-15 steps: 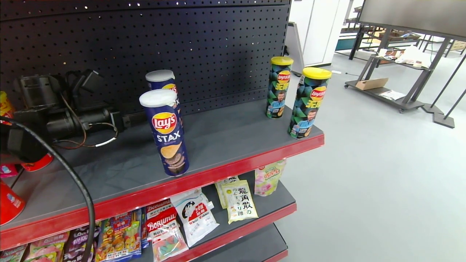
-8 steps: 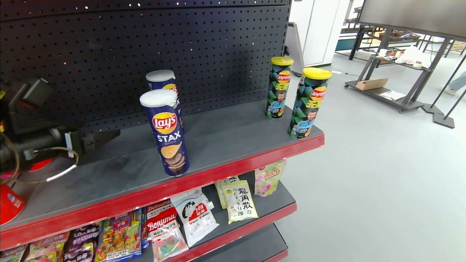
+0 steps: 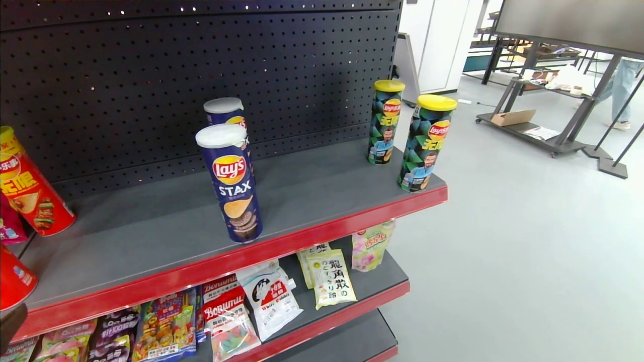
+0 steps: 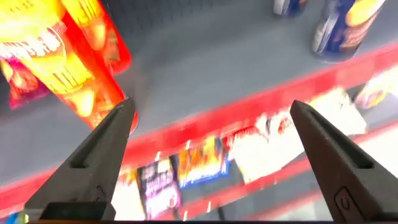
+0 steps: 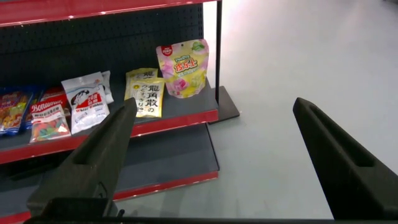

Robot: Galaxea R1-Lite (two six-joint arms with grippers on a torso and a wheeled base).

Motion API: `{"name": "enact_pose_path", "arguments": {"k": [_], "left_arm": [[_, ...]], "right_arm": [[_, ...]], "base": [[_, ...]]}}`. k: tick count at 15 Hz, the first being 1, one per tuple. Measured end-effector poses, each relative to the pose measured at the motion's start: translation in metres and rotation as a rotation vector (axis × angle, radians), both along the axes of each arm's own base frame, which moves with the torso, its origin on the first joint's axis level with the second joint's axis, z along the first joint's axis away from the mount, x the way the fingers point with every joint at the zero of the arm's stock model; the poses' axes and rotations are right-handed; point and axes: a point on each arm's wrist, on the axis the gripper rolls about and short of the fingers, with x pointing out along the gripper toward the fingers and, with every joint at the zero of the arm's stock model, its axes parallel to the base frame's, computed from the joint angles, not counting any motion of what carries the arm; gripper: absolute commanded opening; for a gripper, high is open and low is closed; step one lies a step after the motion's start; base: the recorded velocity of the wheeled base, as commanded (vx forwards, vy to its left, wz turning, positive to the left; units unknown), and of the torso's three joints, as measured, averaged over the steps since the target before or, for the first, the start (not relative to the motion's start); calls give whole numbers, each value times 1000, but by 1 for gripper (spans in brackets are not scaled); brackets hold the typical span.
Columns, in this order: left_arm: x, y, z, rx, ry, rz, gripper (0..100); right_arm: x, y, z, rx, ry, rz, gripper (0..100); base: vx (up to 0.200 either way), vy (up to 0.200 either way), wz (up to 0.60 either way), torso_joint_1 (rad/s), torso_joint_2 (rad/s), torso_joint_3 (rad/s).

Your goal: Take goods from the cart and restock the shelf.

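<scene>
On the grey top shelf (image 3: 151,236) two blue chip cans (image 3: 231,186) stand one behind the other at mid-shelf. Two green cans with yellow lids (image 3: 426,143) stand at its right end. A red chip can (image 3: 30,188) stands tilted at the shelf's left end, and part of another red can (image 3: 12,281) shows nearer the front. My left gripper (image 4: 211,106) is open and holds nothing; it hangs in front of the shelf's red front edge (image 4: 249,102), with the red cans (image 4: 68,68) just beyond it. My right gripper (image 5: 214,102) is open and holds nothing, out by the lower shelves.
Snack bags (image 3: 271,296) lie on the lower shelf (image 5: 180,118), among them a pink and green pouch (image 5: 183,68). Open grey floor (image 3: 528,251) lies to the right of the shelving. A black metal rack (image 3: 548,125) stands far off at the back right.
My left arm has pulled back to the left, off the top shelf and out of the head view. The red can it covered now shows. The other cans have not moved.
</scene>
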Motion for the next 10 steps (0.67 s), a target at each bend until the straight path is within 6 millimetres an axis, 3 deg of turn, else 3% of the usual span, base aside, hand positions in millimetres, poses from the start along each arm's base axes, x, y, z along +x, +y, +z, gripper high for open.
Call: {"name": "enact_pose_path", "arguments": {"k": [10], "left_arm": [[-11,0,0,-7,-73,-6,100]], "right_arm": [[0,0,0,-4,1,2,100]], "base": [[0,0,0,0,0,0]]}}
